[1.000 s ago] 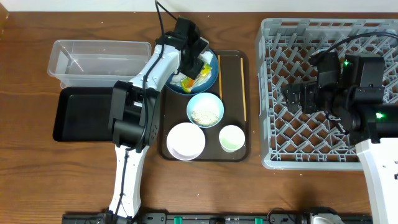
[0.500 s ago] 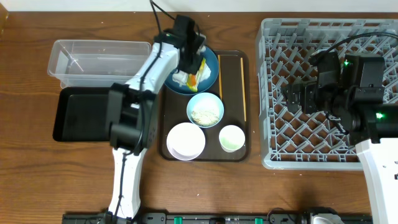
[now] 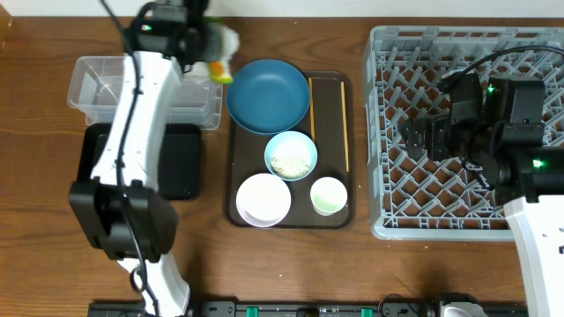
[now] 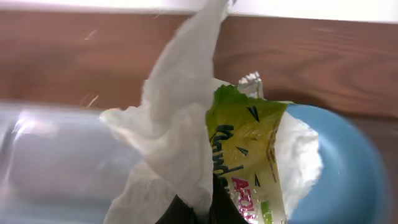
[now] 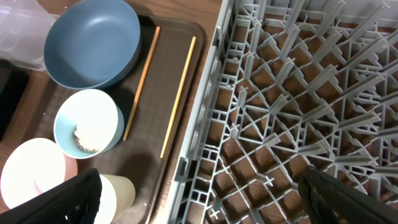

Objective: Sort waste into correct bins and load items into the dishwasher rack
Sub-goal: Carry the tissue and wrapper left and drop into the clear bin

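The left jaws pinch a crumpled white tissue (image 4: 174,137) and a yellow-green printed wrapper (image 4: 245,149) over the end of the clear plastic rectangular tub (image 3: 106,84). The right jaws stand spread above the grey plastic lattice rack (image 3: 397,53).

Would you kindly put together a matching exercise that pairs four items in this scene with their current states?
Things:
1. dark blue bowl
2. light blue bowl
3. chopsticks
4. crumpled tissue

States:
A. gripped in the left end effector
B. holds white food scraps
C. empty
D. lying flat on the brown tray

Pairs: 1-C, 2-B, 3-D, 4-A
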Controlling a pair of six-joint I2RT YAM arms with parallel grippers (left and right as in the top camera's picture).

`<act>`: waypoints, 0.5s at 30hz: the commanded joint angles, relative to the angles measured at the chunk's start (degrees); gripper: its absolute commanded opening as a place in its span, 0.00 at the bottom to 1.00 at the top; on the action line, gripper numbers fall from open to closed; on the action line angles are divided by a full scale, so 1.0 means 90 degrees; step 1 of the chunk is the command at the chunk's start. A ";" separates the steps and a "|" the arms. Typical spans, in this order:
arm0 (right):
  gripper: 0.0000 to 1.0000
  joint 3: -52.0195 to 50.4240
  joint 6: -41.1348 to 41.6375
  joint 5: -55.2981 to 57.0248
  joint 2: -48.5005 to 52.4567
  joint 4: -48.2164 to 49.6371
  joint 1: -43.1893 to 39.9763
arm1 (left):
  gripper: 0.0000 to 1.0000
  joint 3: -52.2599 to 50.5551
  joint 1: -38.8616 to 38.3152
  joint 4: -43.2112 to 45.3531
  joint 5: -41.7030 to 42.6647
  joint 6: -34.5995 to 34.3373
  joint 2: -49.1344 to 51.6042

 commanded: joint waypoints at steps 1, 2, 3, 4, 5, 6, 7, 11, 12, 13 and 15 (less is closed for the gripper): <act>0.99 0.0121 0.0078 -0.0073 -0.0022 0.0012 -0.0002 | 0.06 -0.0228 0.0493 -0.0087 -0.0488 -0.1411 0.0328; 0.99 0.0121 0.0078 -0.0073 -0.0022 0.0010 -0.0002 | 0.06 -0.0284 0.0612 -0.0078 -0.0491 -0.1651 0.0376; 0.99 0.0121 0.0078 -0.0073 -0.0022 0.0010 -0.0002 | 0.06 -0.0328 0.0731 -0.0063 -0.0488 -0.1885 0.0415; 0.99 0.0121 0.0078 -0.0073 -0.0022 0.0010 -0.0002 | 0.06 -0.0379 0.0855 -0.0029 -0.0488 -0.2135 0.0478; 0.99 0.0121 0.0078 -0.0073 -0.0022 0.0012 -0.0002 | 0.06 -0.0415 0.0957 -0.0017 -0.0488 -0.2334 0.0532; 0.99 0.0121 0.0078 -0.0073 -0.0022 0.0012 -0.0002 | 0.06 -0.0452 0.1061 -0.0010 -0.0488 -0.2543 0.0605; 0.99 0.0121 0.0078 -0.0073 -0.0022 0.0010 -0.0002 | 0.06 -0.0476 0.1141 -0.0010 -0.0486 -0.2727 0.0656; 0.99 0.0121 0.0078 -0.0073 -0.0022 0.0012 -0.0002 | 0.30 -0.0493 0.1360 0.0007 -0.0486 -0.3288 0.0901; 0.99 0.0121 0.0080 -0.0073 -0.0022 0.0012 -0.0002 | 0.41 -0.0493 0.1379 0.0049 -0.0481 -0.3283 0.0923; 0.99 0.0121 0.0080 -0.0073 -0.0022 0.0012 -0.0002 | 0.54 -0.0493 0.1384 0.0083 -0.0481 -0.3283 0.0935; 0.99 0.0121 0.0080 -0.0073 -0.0022 0.0010 -0.0002 | 0.63 -0.0491 0.1384 0.0163 -0.0481 -0.3274 0.0928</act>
